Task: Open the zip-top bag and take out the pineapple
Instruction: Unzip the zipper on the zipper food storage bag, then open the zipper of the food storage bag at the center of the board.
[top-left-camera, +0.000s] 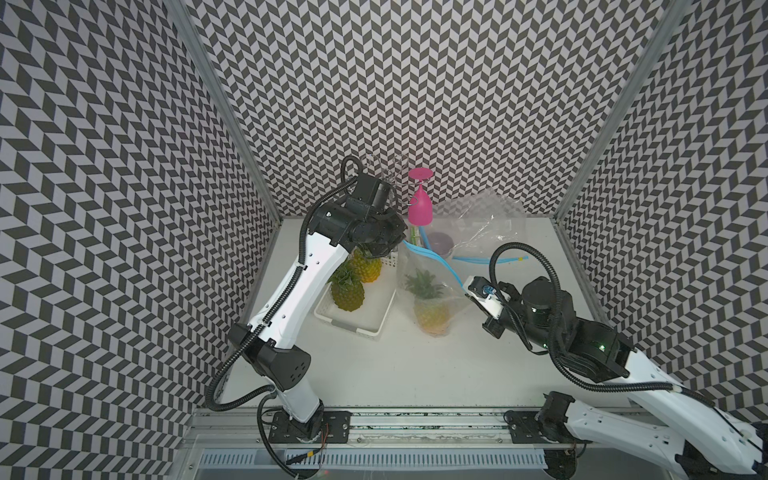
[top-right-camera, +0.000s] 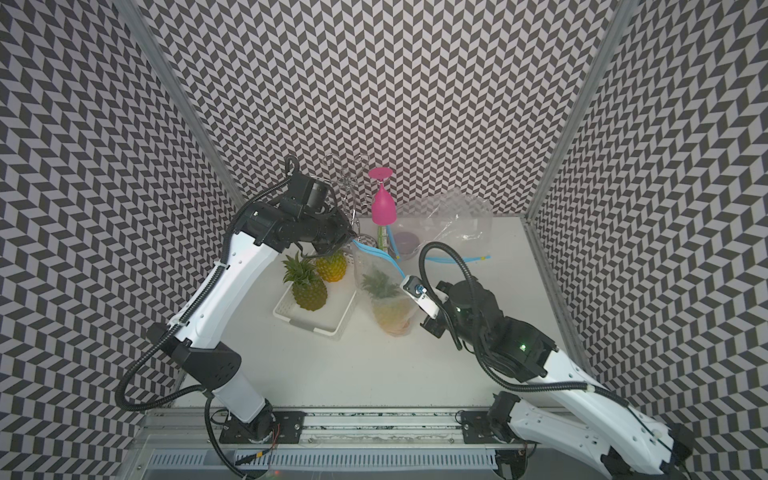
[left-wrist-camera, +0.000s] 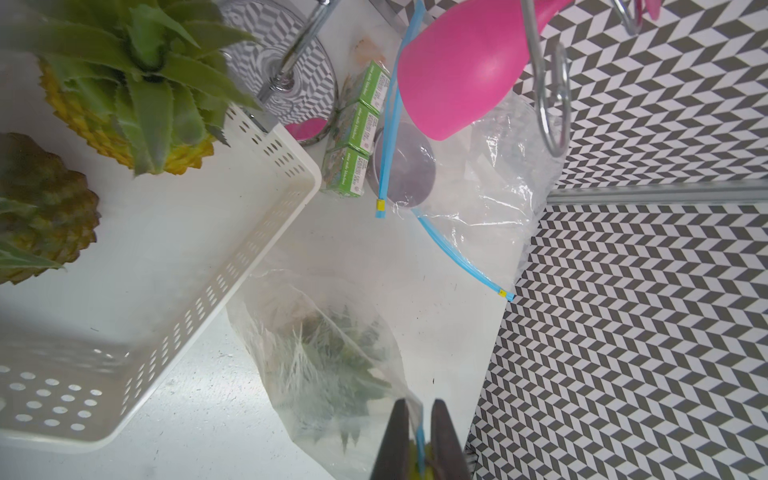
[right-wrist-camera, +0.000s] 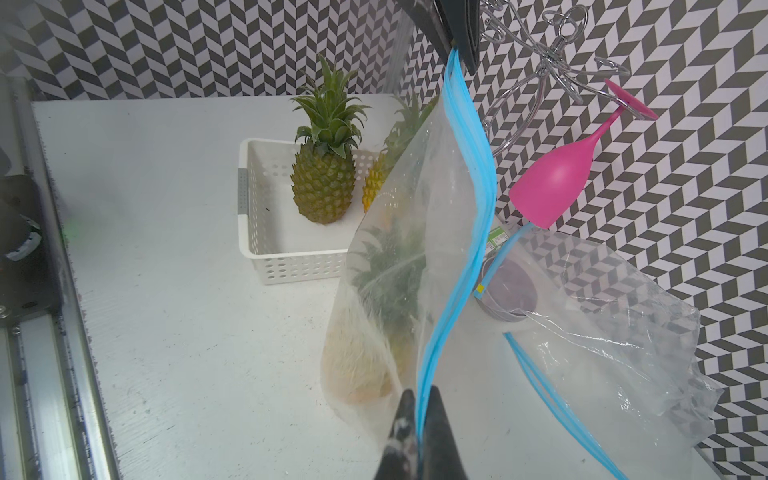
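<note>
Plastic of the zip-top bag is clamped at its near corner by the right gripper and at its far corner by the left gripper. The pineapple is enclosed inside, low against the table. Two other pineapples are held in the white basket beside it.

The left arm and right arm pair white shells with black joints and ribbed black conduit. The right gripper has dark, scuffed fingers. Screwed black base plates sit at six o'clock.
</note>
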